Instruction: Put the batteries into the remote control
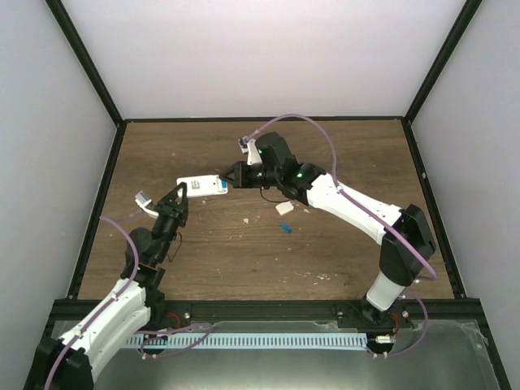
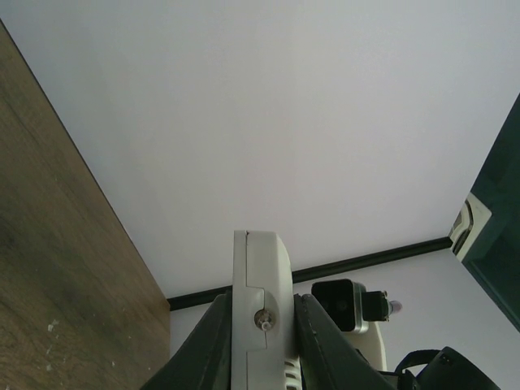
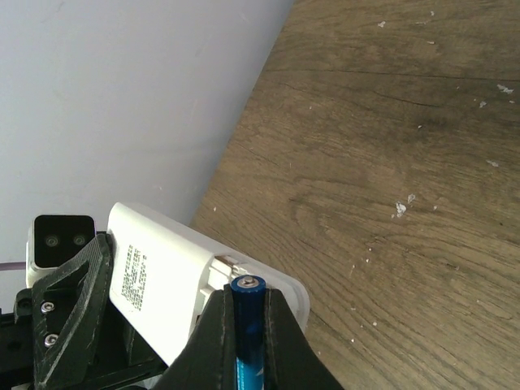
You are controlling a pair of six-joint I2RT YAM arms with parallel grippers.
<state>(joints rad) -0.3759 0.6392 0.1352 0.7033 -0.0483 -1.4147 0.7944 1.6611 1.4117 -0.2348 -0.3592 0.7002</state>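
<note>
Wooden table [image 1: 341,252] spreads under both arms. Over its far middle the left gripper [image 1: 179,197] is clamped tight on one end of the white remote control [image 1: 201,186]. The remote's long axis runs left to right, with its free end toward the right gripper [image 1: 236,175]. That gripper is closed on a blue battery [image 3: 248,313] lying lengthwise between its fingers, metal tip just at the remote's opened end — what sits inside that bay cannot be told. A small white piece [image 1: 283,208] lies on the table, and near it a second blue battery [image 1: 286,227] — well apart from the remote.
</note>
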